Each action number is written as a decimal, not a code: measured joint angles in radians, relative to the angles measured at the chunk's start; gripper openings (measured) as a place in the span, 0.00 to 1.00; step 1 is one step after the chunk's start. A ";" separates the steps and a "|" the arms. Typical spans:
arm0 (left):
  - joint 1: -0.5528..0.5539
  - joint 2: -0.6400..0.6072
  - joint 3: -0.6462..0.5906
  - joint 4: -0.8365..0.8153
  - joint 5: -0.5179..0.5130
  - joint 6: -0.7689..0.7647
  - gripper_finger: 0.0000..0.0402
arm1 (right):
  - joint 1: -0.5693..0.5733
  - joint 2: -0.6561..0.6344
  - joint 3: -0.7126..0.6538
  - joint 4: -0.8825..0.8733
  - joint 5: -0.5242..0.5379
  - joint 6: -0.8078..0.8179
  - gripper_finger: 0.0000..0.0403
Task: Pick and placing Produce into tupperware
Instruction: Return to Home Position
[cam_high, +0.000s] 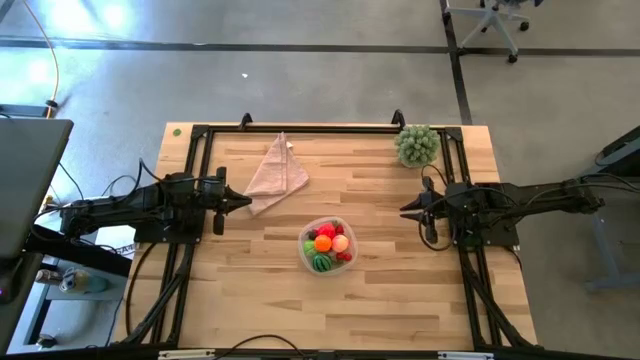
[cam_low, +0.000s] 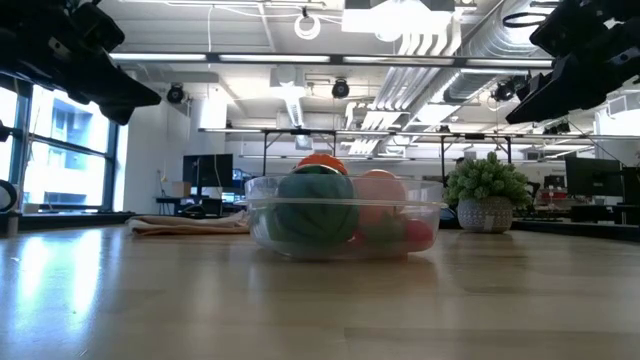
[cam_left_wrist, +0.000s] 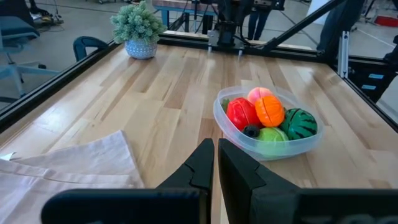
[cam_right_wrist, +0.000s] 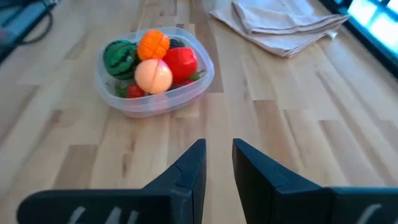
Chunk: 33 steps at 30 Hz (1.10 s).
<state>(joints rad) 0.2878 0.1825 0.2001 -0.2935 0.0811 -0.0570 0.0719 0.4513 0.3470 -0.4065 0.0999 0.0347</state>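
Note:
The clear tupperware sits on the wooden table, a little toward the near edge from its middle. It holds the produce: a striped melon, an orange, a red bell pepper, a peach, a green apple and a dark berry. My left gripper hovers shut above the table's left side, pointing toward the tub. My right gripper hovers above the right side, also pointing at the tub, its fingers a small gap apart with nothing between them.
A folded pink cloth lies at the far left, just beyond my left gripper. A bushy potted plant stands at the far right corner. Black frame rails run along the table's left, right and far edges.

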 joint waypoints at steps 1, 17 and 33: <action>0.000 0.000 0.000 0.000 0.000 0.000 0.04 | 0.000 0.000 0.000 0.000 0.010 -0.011 0.17; 0.000 0.000 0.000 0.000 0.000 0.000 0.04 | 0.000 0.001 0.000 0.291 0.231 0.328 0.17; 0.000 0.000 0.000 0.000 0.000 0.000 0.04 | 0.000 -0.355 -0.002 0.518 0.047 0.046 0.17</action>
<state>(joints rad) 0.2875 0.1829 0.2005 -0.2939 0.0809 -0.0574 0.0719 0.0965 0.3454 0.1115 0.1464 0.0804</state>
